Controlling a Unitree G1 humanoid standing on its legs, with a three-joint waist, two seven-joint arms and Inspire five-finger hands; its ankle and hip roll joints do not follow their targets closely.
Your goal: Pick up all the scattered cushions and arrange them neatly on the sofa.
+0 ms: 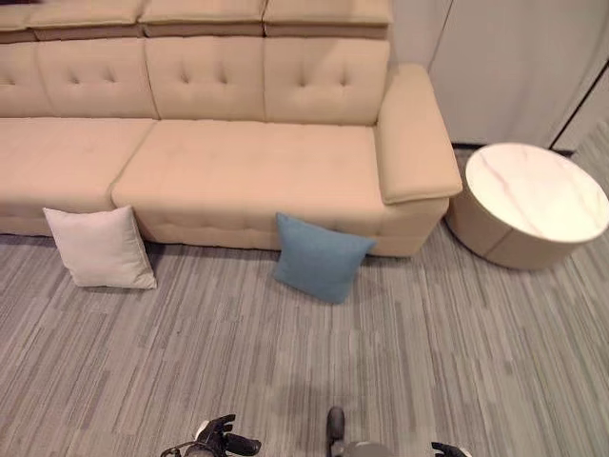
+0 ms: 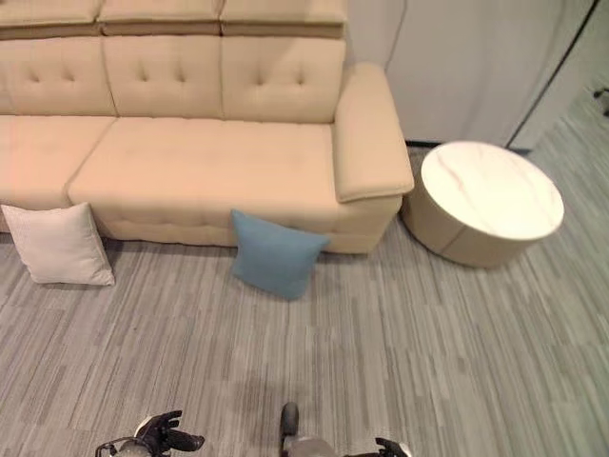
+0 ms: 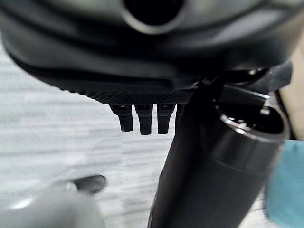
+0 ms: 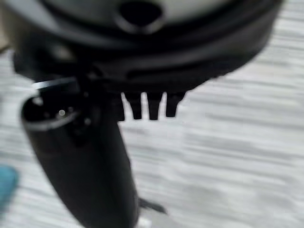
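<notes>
Your left hand point(image 1: 221, 440) and right hand point(image 1: 447, 449) hang low with fingers relaxed, holding nothing. The blue cushion point(image 1: 320, 255) leans against the sofa point(image 1: 247, 167) front, straight ahead and well apart from both; the white cushion point(image 1: 99, 247) lies further left.

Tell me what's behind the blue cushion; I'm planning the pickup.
The blue cushion leans upright against the sofa front, below the seat edge. Floor lies beneath it. Whatever sits directly behind it is hidden.
</notes>
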